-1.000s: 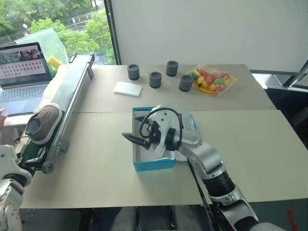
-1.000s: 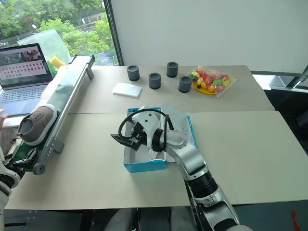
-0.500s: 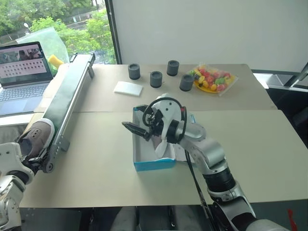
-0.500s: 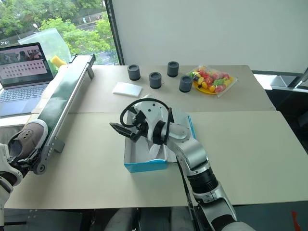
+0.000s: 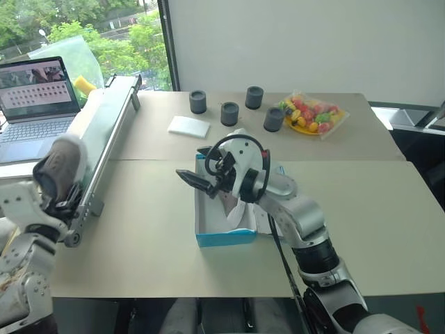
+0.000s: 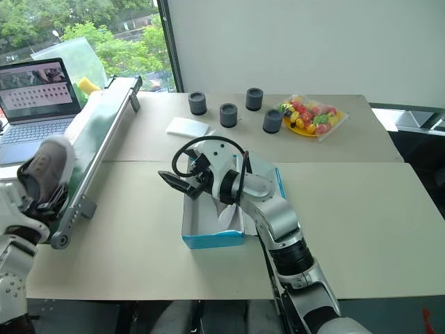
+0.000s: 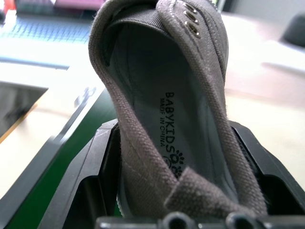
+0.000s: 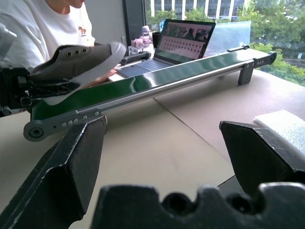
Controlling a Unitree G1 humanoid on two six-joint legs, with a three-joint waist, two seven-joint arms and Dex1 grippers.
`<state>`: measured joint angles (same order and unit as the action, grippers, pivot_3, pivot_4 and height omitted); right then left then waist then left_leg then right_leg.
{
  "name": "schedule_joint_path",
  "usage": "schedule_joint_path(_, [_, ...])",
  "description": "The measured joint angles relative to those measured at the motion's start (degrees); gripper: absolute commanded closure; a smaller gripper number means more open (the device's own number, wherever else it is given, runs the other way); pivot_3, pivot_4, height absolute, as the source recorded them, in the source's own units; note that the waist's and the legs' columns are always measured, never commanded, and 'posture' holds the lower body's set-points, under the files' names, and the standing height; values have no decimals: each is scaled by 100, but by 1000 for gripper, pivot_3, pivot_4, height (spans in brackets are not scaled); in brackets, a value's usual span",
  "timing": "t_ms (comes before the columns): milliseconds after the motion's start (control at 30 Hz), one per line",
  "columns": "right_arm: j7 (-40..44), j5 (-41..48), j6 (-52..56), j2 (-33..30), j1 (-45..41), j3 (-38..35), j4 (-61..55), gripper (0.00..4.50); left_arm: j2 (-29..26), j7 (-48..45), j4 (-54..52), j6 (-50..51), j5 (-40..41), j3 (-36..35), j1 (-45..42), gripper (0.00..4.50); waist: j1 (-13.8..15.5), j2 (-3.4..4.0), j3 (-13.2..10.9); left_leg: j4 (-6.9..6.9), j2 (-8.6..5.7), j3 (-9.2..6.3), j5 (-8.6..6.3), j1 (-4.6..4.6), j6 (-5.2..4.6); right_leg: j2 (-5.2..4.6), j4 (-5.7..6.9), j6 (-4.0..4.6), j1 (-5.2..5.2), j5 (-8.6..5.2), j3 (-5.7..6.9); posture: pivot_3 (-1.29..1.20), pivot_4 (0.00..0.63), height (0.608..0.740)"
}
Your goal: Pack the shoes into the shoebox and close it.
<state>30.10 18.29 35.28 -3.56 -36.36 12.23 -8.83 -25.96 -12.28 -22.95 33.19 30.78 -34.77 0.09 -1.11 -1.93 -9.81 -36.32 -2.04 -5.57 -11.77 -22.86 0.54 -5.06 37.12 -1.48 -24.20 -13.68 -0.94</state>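
A grey-taupe shoe with a pale sole is clamped in my left gripper and hangs just above the near end of the conveyor. In the left wrist view the shoe sits heel-first between the black fingers, with its inside label visible. The blue shoebox stands open at mid-table, white inside. My right arm hides part of its inside and lid. My right gripper hovers open over the box's far left corner, holding nothing. Its wrist view shows the wide-apart fingers and the held shoe beyond.
A long green conveyor runs along the table's left side, with a laptop beside it. At the back are several dark grey cylinders, a flat white pad and a bag of colourful sweets. A person in a white shirt sits behind the conveyor.
The shoe rode down to the conveyor's near end. My left gripper shut on it and lifted it up and to the right. My right gripper barely moved. The camera shifted slightly.
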Motion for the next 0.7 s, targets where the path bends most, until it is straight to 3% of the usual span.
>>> schedule_joint_path(167, [-906, 1507, 2093, 862, -705, -1700, 801, 0, 373, 325, -880, 434, 25, 1153, -291, 1870, 0, 2, -1, -1, 7, 3, 1, 3, 0, 17, 0, 8, 3, 9, -5, 0, 150, 737])
schedule_joint_path(367, [-1747, 3246, 4014, 881, -917, -3080, 1359, 0, 630, 420, -1134, 670, -108, 2354, -396, 1870, -17, 6, -3, 0, 6, 28, 1, -9, -1, 25, -2, 8, -9, 9, -16, 0, 150, 737])
schedule_joint_path(700, [-2725, 4156, 4240, 888, -1118, -3321, 1620, 0, 887, 436, -1166, 711, -145, 3037, -809, 1870, -122, 7, -4, -7, 27, 94, 1, -4, -3, 47, 0, 9, 0, 11, -27, 0, 150, 737])
